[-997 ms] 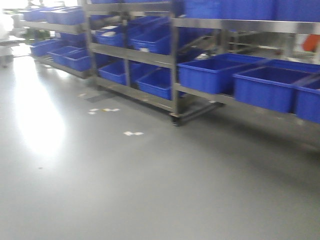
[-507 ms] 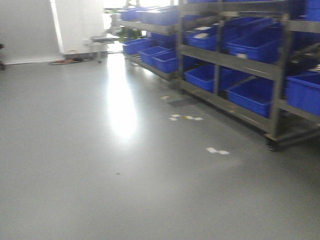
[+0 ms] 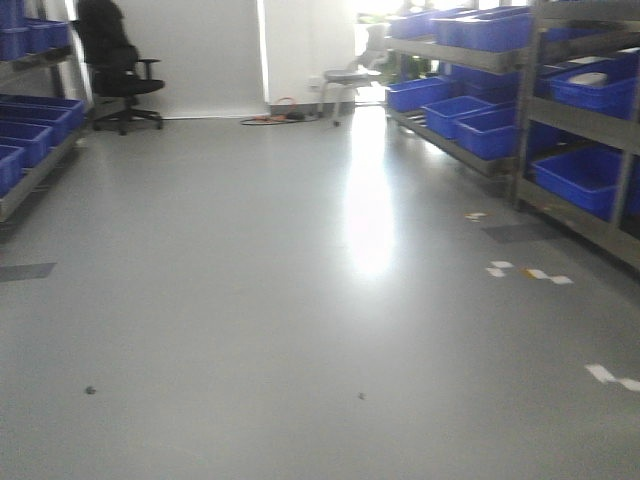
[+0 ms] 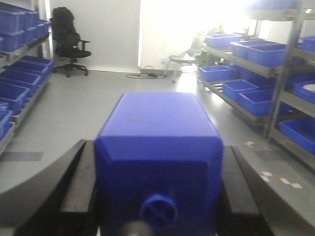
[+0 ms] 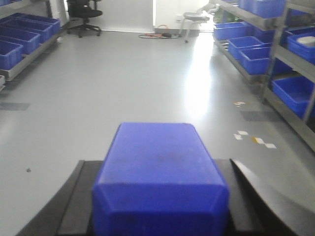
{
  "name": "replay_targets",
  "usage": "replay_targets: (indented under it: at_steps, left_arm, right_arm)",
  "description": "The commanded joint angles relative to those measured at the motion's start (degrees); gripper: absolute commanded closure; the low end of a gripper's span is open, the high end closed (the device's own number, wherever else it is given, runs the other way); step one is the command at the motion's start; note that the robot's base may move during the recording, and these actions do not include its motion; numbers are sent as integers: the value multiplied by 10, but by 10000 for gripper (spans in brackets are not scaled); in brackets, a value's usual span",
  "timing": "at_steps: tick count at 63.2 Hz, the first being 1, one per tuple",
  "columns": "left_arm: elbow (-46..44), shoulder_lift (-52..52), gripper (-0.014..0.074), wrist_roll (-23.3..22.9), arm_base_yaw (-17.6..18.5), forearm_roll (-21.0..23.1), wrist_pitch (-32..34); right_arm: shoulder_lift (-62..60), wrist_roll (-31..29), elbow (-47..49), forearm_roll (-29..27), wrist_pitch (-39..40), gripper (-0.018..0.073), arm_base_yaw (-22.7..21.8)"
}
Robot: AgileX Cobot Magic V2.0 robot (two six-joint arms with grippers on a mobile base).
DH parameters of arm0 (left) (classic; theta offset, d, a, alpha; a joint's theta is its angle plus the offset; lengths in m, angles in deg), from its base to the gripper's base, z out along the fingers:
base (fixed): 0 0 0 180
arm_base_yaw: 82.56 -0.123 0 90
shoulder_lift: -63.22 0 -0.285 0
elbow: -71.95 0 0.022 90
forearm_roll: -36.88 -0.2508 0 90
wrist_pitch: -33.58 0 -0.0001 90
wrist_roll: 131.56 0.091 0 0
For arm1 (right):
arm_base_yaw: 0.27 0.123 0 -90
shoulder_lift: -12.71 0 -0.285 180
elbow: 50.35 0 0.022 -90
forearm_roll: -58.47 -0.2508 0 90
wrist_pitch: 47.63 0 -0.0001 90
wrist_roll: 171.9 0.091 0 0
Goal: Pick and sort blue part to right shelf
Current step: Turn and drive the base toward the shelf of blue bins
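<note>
1. Your right gripper (image 5: 156,162) is pinching the blue part (image 5: 158,172). Its black fingers (image 5: 74,196) press against both long sides of the rectangular body. The sloped shoulders are nearest the camera, and the cap is out of view.
2. Your left gripper (image 4: 157,143) is clamped the same way on a blue knobbed block (image 4: 158,123), whose small round knob faces the camera.
3. The right shelf (image 3: 580,118) runs along the right side of the aisle with blue bins (image 3: 470,125) on its tiers. It is well apart from the held part.
4. Ahead you have grey floor (image 3: 250,300), with white tape marks (image 3: 527,272) near the foot of the shelf. A black office chair (image 3: 115,65) stands by the far wall, and a left rack (image 3: 30,130) of bins is opposite.
</note>
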Motion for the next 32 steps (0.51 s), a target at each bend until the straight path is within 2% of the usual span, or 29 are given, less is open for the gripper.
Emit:
replay_targets:
  at_steps: [1, 32]
  left_arm:
    - [-16, 7, 284, -1, -1, 0, 54]
    - [-16, 7, 284, -1, -1, 0, 54]
  right_arm:
    - [2, 1, 16, 4, 54, 260, -5]
    - [2, 1, 16, 4, 54, 260, -5]
